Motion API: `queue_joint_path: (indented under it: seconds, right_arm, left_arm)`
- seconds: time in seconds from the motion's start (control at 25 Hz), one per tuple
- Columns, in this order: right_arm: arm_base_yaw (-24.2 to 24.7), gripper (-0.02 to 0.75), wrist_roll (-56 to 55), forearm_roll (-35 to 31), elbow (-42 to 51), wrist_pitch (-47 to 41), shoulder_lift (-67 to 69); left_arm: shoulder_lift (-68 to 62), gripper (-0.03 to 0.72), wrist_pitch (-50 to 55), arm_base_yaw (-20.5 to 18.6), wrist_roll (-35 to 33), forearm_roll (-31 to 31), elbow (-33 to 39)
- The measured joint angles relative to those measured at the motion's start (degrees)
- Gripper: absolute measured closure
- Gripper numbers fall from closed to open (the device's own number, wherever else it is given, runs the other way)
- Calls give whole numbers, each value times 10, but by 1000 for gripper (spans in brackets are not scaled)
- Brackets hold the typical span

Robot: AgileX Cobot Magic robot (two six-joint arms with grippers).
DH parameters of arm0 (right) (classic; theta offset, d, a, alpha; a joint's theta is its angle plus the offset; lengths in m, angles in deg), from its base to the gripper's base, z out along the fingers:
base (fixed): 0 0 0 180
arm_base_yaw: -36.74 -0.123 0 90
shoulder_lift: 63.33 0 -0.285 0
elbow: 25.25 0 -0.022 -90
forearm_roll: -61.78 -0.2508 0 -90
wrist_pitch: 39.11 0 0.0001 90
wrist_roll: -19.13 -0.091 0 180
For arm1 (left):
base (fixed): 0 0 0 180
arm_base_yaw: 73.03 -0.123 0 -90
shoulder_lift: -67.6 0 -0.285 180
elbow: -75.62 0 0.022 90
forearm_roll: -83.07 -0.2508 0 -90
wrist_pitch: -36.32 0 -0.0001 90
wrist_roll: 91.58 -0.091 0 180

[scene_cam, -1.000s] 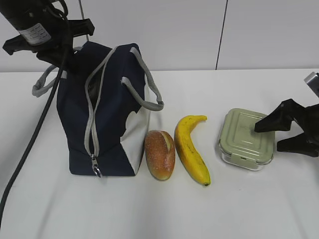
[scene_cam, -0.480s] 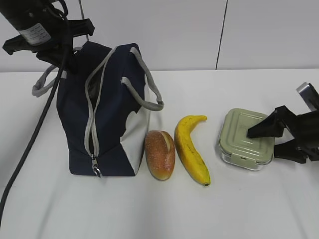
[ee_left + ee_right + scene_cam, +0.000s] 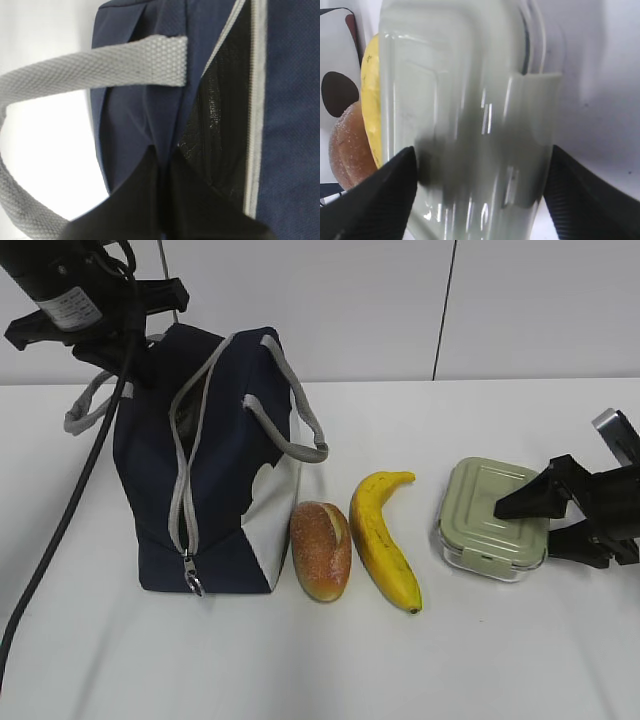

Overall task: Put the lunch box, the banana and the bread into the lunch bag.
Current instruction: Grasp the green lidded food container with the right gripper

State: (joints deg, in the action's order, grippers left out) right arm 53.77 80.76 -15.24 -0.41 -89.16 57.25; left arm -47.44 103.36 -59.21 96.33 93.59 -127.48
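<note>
Straddling the lunch box (image 3: 470, 115) with fingers spread, the right gripper (image 3: 480, 195) is risking slipping on its slick lid, while the left gripper is shut.

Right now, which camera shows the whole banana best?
The exterior view: the banana lies whole between the bread and the lunch box. The right wrist view shows only a yellow sliver behind the box; the left wrist view shows none.

Right gripper (image 3: 548, 523) cut off by the exterior view's edge. Lunch box (image 3: 465, 120) blurred in the right wrist view. Left jaws dark against the bag (image 3: 215, 460).
</note>
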Motion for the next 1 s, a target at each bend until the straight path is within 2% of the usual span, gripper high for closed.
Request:
queue_joint_path:
  seconds: [0.12,0.32,0.72,1.0]
  right_arm:
    - [0,188,2,0,0,-5,0]
    - [0,325,10,-7,0,-31,0]
    - [0,356,23,2,-2,-50,3]
    - [0,355,24,-7,-48,-126,5]
  left_arm:
    - [0,687,0,0,0,0,0]
    - [0,687,0,0,-1,0,0]
    - [0,687,0,0,0,0,0]
    - [0,687,0,0,0,0,0]
